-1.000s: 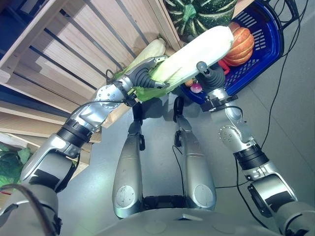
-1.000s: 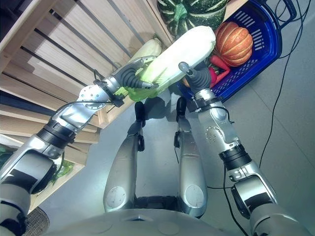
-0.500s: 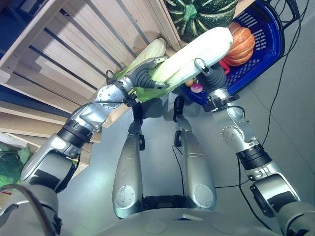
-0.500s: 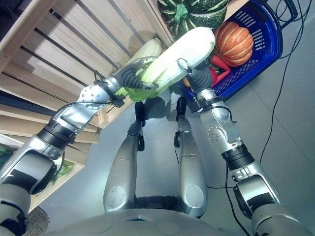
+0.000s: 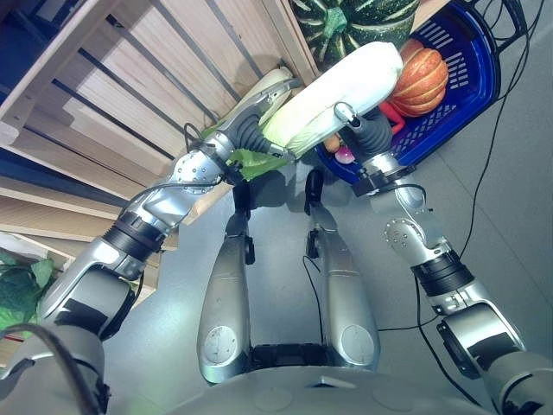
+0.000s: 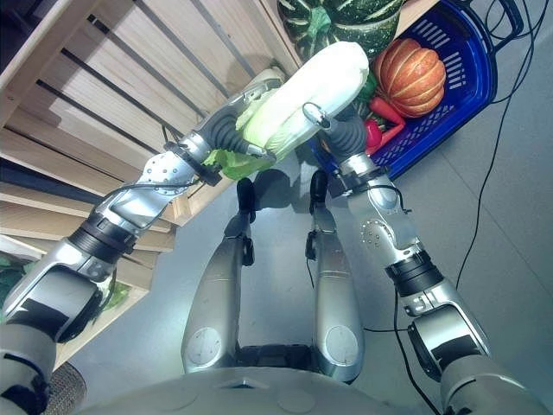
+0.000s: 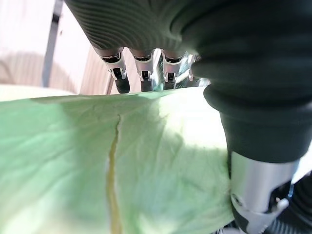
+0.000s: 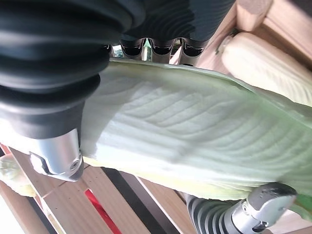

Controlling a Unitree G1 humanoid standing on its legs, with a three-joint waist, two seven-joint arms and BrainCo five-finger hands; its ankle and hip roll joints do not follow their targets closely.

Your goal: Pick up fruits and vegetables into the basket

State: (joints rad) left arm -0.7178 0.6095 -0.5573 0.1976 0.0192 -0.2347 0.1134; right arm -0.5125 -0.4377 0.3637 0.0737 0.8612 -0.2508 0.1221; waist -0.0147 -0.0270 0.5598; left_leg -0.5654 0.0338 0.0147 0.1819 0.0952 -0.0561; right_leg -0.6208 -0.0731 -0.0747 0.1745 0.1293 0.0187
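Napa cabbage [image 5: 341, 95] is up off the floor betw. both hands, lying slantwise: white stalk end toward 1 o'clock, green leafy end toward 8 o'clock. It sits in front of the wooden slatted crate [image 5: 130, 95], w/ the stalk end reaching toward the blue basket [image 5: 471, 69] at upper right but not in it.

Left hand [image 5: 246, 134] comes in from 8 o'clock and is open at the leafy end; its wrist view shows fingers [image 7: 141, 66] spread over the far side of the green leaf and the thumb on the near side, but it's not clamped on the cabbage. Right hand [image 5: 363, 130] comes up from 5 o'clock, wrapped on the cabbage's mid-to-stalk part; its wrist view shows fingers over the far edge of the ribbed pale leaf and the thumb [image 8: 53, 141] underneath, clamped.

Basket stands on the grey floor [image 5: 510, 207] at 1–2 o'clock. Inside: an orange pumpkin [image 5: 423, 78] just beside the cabbage's stalk end, a red veg [image 6: 380, 130] under it, and a small purple-pink item [image 5: 346, 156] near the right wrist; can't tell what that one is. A dark green striped squash [image 5: 346, 22] sits at 12 o'clock, at the crate edge next to the basket. A second pale cabbage [image 5: 272, 82] lies in the crate behind the left hand. More green leaves [image 5: 17, 294] show at 9 o'clock, low left.
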